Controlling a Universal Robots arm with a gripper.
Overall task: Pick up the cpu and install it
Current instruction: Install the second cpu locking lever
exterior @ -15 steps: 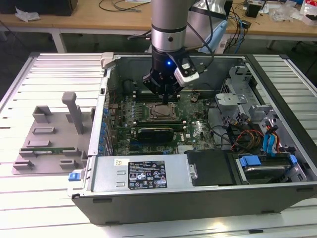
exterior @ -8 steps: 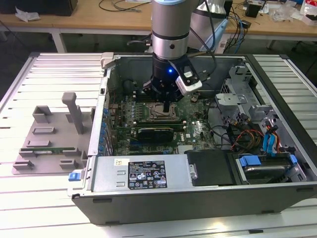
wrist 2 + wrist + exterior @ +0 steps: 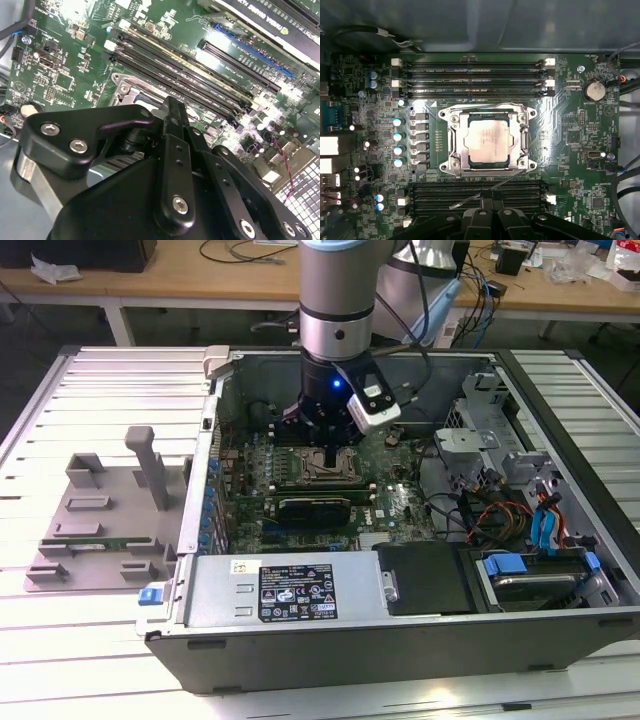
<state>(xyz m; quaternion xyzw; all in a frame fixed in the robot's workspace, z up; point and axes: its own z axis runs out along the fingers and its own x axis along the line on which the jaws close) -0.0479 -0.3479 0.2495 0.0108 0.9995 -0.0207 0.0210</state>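
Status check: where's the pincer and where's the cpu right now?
Pincer low over the motherboard socket, inside the open case. Cpu sits in that socket. Nothing seen lying across the cpu.

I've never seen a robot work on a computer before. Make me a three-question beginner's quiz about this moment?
1. True or false: the cpu lies in its socket on the motherboard.
2. In the exterior view, the gripper hangs over: A) the grey parts tray, B) the open computer case, C) the wooden desk.
3. Fill in: in the first wrist view, long black memory slots run on ___ sides of the cpu socket.

Key: 1 true; 2 B; 3 two
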